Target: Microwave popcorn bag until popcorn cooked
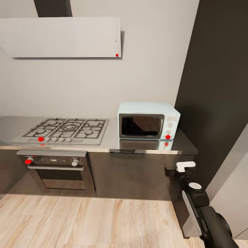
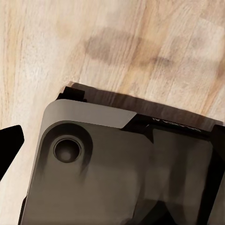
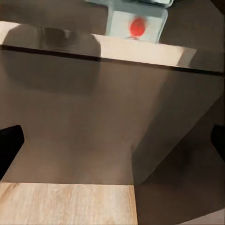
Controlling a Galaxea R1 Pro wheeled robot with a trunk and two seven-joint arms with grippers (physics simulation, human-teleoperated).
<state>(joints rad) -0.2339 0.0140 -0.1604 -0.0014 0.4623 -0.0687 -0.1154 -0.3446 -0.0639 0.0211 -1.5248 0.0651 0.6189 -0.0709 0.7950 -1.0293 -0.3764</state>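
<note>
Popcorn bag unseen. Microwave (image 1: 148, 120) frame centre-right on tabletop (image 1: 103, 143), door shut. Right hand (image 1: 185, 167) lower right, spread unreadable; left hand likewise. Bag likely light, crushable: grip rolled rim.

Home kitchen: gas hob (image 1: 65, 130), built-in oven (image 1: 57, 170), microwave (image 1: 148, 120), countertop (image 1: 144, 146).

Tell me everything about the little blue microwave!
The microwave is a small pale blue box with a dark glass door, shut, and a white panel on its right side holding two knobs and a red dot. It stands upright on the shiny grey countertop, right of the gas hob, against the wall.
</note>
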